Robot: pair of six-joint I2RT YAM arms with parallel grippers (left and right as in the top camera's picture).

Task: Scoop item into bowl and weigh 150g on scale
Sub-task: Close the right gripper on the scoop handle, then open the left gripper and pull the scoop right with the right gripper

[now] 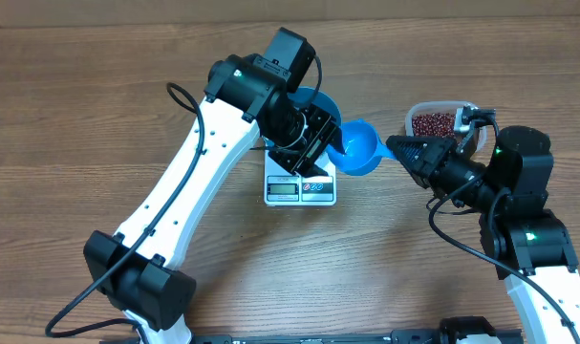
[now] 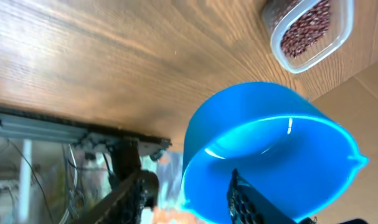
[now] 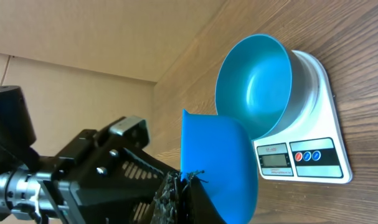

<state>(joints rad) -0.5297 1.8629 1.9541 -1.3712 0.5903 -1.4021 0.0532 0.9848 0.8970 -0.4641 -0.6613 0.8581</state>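
Note:
The bright-blue bowl [image 3: 254,84] sits empty on the white scale [image 3: 319,155]. From overhead my left arm covers most of the bowl [image 1: 318,98] and part of the scale [image 1: 300,189]. My left gripper [image 2: 190,180] is open and straddles the scoop's rim, one finger inside and one outside with a gap. My right gripper [image 3: 184,177] is shut on the handle of a small blue scoop [image 3: 220,168]. It holds that scoop [image 1: 361,148] beside the bowl, and no beans show in it. The red-brown beans [image 1: 431,124] lie in a clear tub [image 2: 341,34].
The clear tub [image 1: 452,107] stands at the back right, just behind my right gripper [image 1: 397,148]. A cable loops off the left arm at the back left [image 1: 180,96]. Bare wooden tabletop [image 1: 98,115] lies to the left and front.

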